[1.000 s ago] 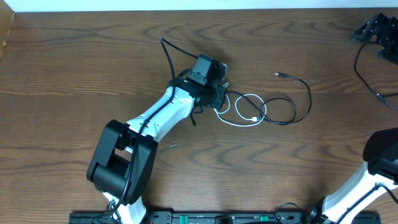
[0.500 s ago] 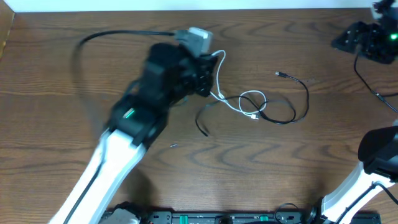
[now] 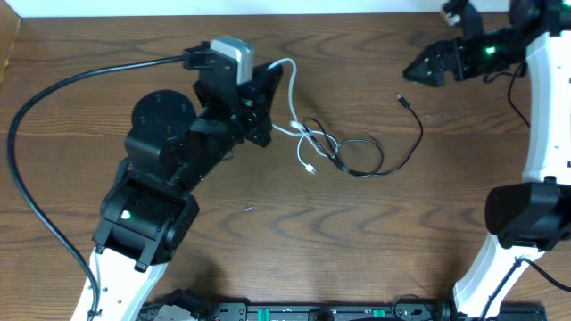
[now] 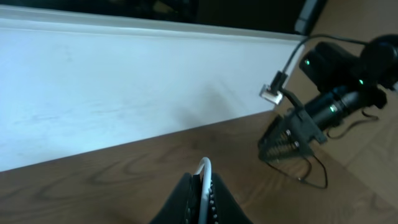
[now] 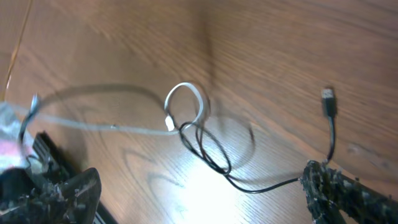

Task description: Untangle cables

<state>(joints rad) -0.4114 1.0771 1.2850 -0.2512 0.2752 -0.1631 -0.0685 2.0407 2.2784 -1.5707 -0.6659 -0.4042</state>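
Since the earlier frames the left gripper (image 3: 272, 85) has travelled from the middle of the worktop (image 3: 401, 241) toward its far edge, drawing the white cable (image 3: 293, 107) with it. The right gripper (image 3: 419, 69) has swung in from the far right corner.

**White cable.** One end is clamped between the clenched left fingers (image 4: 189, 196). In the left wrist view a short loop of it stands above the fingertips. From the gripper it arches up, then runs down toward the middle of the worktop. Its free plug end (image 3: 310, 168) rests on the wood.

**Black cable.** The black cable (image 3: 366, 169) lies flat just right of the worktop's middle in open loops. Its plug (image 3: 403, 100) points toward the far edge and slightly left and lies free. The two cables cross and overlap in the middle of the worktop, between the left gripper and the black loops.

**Right gripper.** The fingers are spread wide and grasp nothing. It hangs near the far edge, to the right of the black plug and apart from both cables.
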